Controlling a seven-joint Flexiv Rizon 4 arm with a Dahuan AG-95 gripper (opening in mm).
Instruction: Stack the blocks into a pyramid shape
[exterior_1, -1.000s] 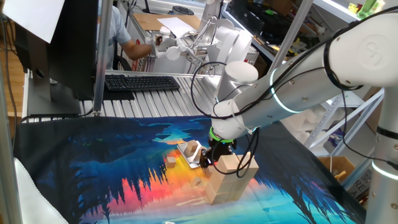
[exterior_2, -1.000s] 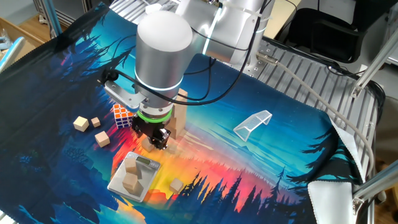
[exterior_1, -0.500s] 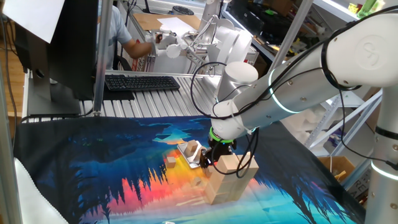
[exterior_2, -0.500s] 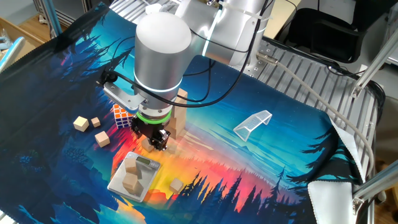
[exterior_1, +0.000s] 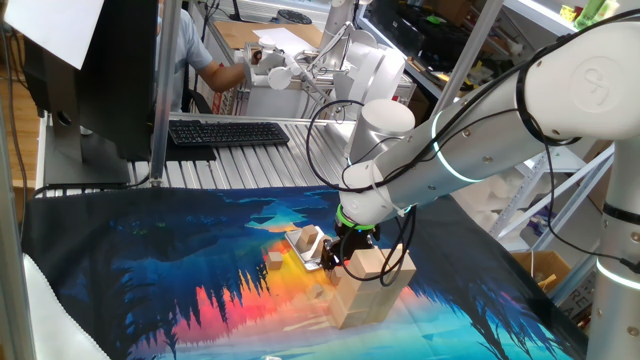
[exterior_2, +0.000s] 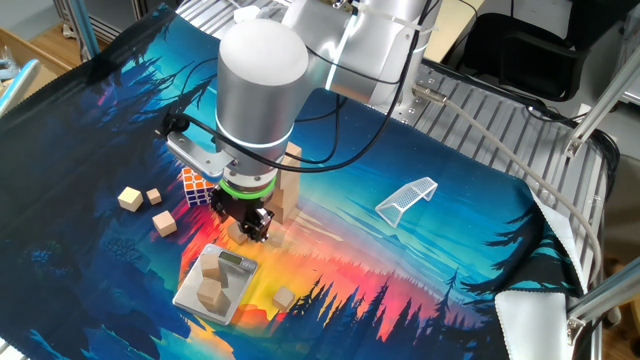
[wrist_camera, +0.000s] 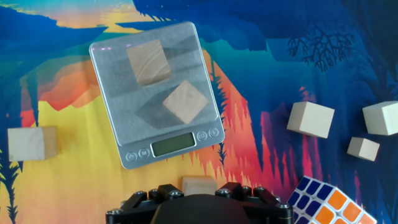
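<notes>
Beside the block stack (exterior_1: 368, 288), we see nothing shifted since a second ago; the tool (exterior_2: 249, 222) stays closed on a wooden block (wrist_camera: 199, 185), placement pending.

Painted cloth (exterior_2: 430, 260) under blocks (exterior_2: 130, 199), scale (exterior_2: 190, 297)

Pale tan plain wooden blocks (wrist_camera: 149, 62) show faint grain. The flat brushed silver-grey scale (wrist_camera: 118, 112) sits on a printed cloth (exterior_2: 480, 250) of deep blue, orange, yellow and red. A multicoloured puzzle cube (wrist_camera: 326, 202) shows orange, white and blue squares.

Blocks (wrist_camera: 148, 61) — pale matt wood; scale (wrist_camera: 118, 127) — brushed silvery metal; printed cloth (wrist_camera: 267, 62).
</notes>
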